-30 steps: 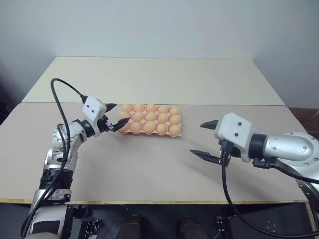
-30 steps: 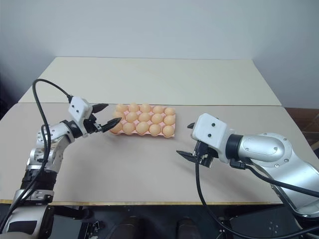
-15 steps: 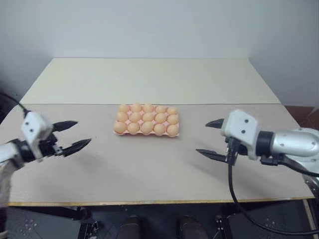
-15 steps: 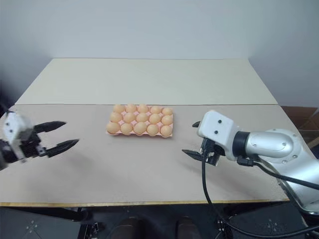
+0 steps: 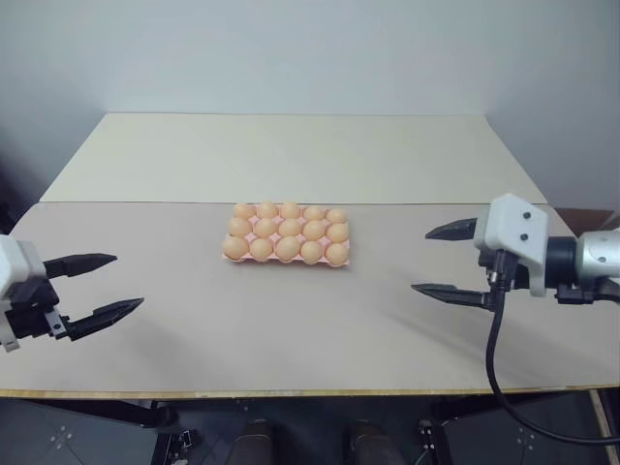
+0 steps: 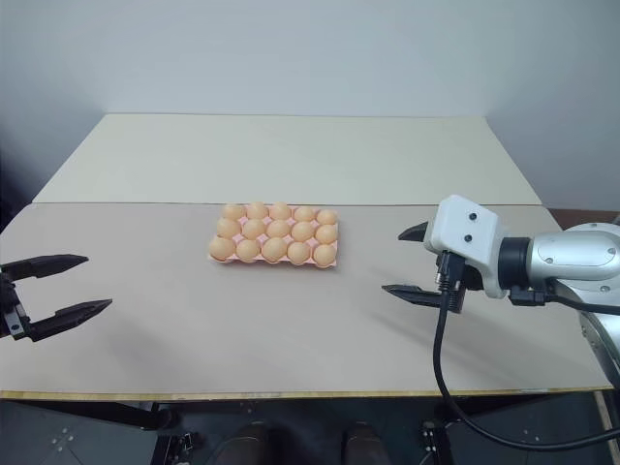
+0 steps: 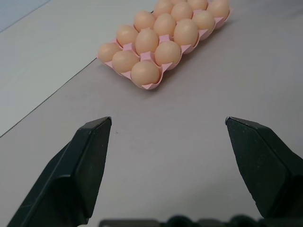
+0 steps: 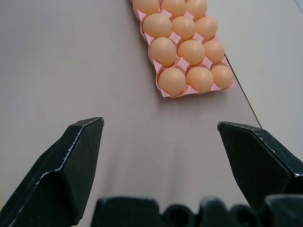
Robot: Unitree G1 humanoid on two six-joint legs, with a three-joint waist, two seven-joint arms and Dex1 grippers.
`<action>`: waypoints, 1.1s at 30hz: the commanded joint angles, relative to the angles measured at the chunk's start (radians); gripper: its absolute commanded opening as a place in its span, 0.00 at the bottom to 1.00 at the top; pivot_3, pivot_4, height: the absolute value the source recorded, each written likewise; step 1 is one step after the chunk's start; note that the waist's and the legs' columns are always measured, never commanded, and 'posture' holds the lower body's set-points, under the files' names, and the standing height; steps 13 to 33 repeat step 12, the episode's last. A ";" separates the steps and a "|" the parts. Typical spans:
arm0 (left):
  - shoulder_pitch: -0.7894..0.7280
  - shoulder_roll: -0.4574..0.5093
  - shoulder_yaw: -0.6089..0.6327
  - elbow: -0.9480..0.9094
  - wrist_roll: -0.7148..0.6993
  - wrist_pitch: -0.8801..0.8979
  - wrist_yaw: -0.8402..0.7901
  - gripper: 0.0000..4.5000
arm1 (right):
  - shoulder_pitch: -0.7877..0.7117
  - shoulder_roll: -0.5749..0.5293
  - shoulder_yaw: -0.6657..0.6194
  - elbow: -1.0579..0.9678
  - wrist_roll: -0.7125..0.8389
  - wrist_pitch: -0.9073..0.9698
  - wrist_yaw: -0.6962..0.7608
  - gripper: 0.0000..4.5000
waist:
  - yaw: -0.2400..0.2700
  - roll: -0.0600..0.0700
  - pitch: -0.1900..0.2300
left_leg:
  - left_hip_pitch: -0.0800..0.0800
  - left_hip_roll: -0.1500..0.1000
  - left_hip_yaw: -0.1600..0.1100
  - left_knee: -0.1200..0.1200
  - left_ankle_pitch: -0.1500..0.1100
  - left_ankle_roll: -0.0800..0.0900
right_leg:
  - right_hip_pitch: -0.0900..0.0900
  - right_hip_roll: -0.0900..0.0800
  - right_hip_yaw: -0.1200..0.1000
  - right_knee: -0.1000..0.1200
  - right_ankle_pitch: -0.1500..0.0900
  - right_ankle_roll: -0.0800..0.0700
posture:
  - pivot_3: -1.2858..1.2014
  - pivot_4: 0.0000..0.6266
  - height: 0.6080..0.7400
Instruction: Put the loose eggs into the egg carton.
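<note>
Left eye view: pink egg carton (image 5: 287,235) near the middle of the table (image 5: 291,329), just in front of the seam between its two panels, every cup filled with tan eggs (image 5: 289,228) in three rows of five. Left gripper (image 5: 97,285) above the table's left edge, black fingers spread wide, empty, pointing toward the carton. Right gripper (image 5: 447,261) over the right side of the table, fingers likewise wide apart, holding nothing. Both well apart from the carton.
</note>
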 commanded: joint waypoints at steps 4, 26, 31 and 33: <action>-0.019 0.020 0.014 -0.035 -0.026 0.036 0.020 0.93 | 0.014 -0.009 -0.033 -0.021 -0.001 -0.023 0.002 1.00 | -0.002 0.000 0.000 | -0.001 0.000 0.000 0.000 0.000 0.000 | -0.001 0.000 0.000 0.000 0.000 0.000 | 0.52 0.24 1.00; 0.039 0.020 0.085 -0.105 -0.046 0.128 0.024 0.93 | 0.052 -0.020 -0.037 0.006 -0.013 -0.050 0.022 1.00 | -0.004 0.000 0.000 | 0.000 0.000 0.000 0.000 0.000 0.000 | -0.001 0.000 0.001 0.000 0.000 0.000 | 0.52 0.24 1.00; 0.039 0.020 0.085 -0.105 -0.046 0.128 0.024 0.93 | 0.052 -0.020 -0.037 0.006 -0.013 -0.050 0.022 1.00 | -0.004 0.000 0.000 | 0.000 0.000 0.000 0.000 0.000 0.000 | -0.001 0.000 0.001 0.000 0.000 0.000 | 0.52 0.24 1.00; 0.039 0.020 0.085 -0.105 -0.046 0.128 0.024 0.93 | 0.052 -0.020 -0.037 0.006 -0.013 -0.050 0.022 1.00 | -0.004 0.000 0.000 | 0.000 0.000 0.000 0.000 0.000 0.000 | -0.001 0.000 0.001 0.000 0.000 0.000 | 0.52 0.24 1.00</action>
